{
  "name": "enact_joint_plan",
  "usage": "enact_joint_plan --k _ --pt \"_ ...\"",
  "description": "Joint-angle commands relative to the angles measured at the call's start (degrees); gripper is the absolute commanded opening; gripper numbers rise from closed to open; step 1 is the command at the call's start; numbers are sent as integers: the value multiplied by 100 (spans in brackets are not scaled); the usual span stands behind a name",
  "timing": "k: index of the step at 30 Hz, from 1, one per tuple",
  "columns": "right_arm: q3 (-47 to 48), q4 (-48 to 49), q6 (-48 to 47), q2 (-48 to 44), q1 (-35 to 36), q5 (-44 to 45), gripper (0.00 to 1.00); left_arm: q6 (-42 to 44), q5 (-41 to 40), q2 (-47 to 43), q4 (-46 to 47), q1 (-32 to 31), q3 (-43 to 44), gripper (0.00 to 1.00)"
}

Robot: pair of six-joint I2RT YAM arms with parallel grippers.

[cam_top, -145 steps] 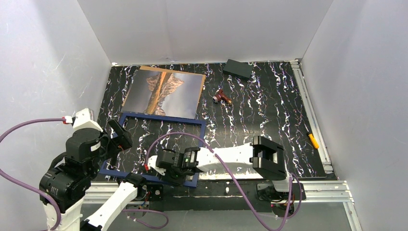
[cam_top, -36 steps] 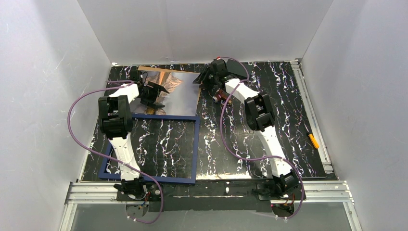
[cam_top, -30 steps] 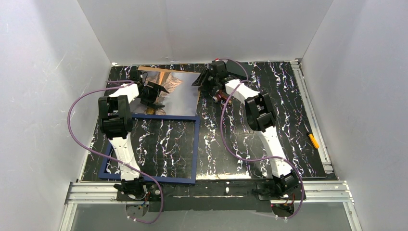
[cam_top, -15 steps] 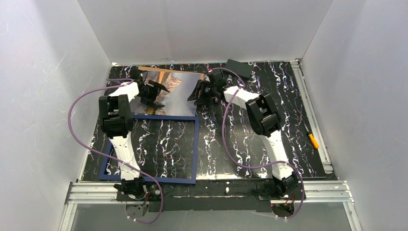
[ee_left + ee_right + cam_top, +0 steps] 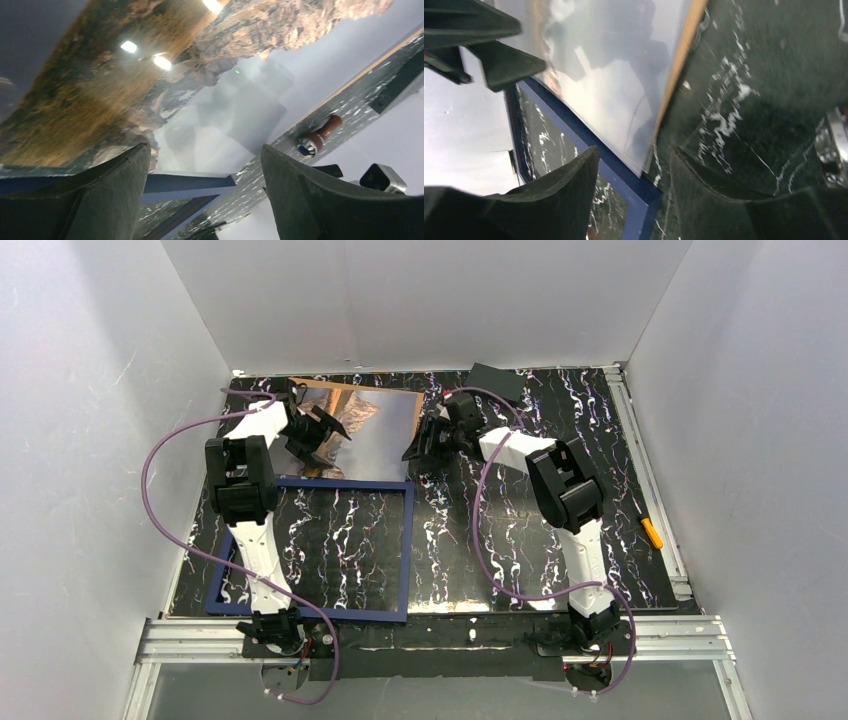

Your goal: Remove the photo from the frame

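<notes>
The photo (image 5: 385,425) lies flat at the back left of the table, outside the frame (image 5: 408,540). Its near edge meets the frame's far bar. My left gripper (image 5: 325,440) is open and empty over the photo's left part. In the left wrist view (image 5: 205,146) the photo (image 5: 150,75) and a frame corner (image 5: 190,182) show between the jaws. My right gripper (image 5: 418,447) is open and empty at the photo's right edge. In the right wrist view (image 5: 635,151) the photo's near right corner (image 5: 614,75) overlaps the frame bar (image 5: 624,175).
A small black block (image 5: 497,382) lies at the back centre. A red-brown handled object (image 5: 317,141) lies right of the photo, under my right arm in the top view. An orange item (image 5: 651,532) lies at the table's right edge. White walls enclose three sides.
My right gripper has moved a little toward the near side along the photo's right edge, uncovering the rest of the black block. The left gripper has barely moved.
</notes>
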Motion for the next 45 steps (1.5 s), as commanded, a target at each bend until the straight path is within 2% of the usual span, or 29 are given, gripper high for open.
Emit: enact_joint_plan --k 1,5,10,16,29,33,38,45 --pt "-399 553 218 -161 42 -224 62 728 -266 -261 -1329 3 269 81" --pt "-479 786 430 -55 91 -402 62 841 -313 -125 -1595 12 352 82" --pt "-728 1427 952 61 211 -679 61 576 -170 18 -1621 9 210 81" --pt "-965 1568 1229 5 273 -433 61 237 28 139 -1462 6 7 81" --pt "-1138 163 -121 -639 273 768 62 154 101 175 -1286 3 -161 81" --pt "-939 47 -251 -464 292 667 62 157 111 191 -1267 8 -177 81" --pt "-611 310 165 -48 494 274 62 110 136 217 -1254 3 -199 81" --pt "-1027 1400 1105 28 499 118 62 102 143 206 -1225 3 -236 81"
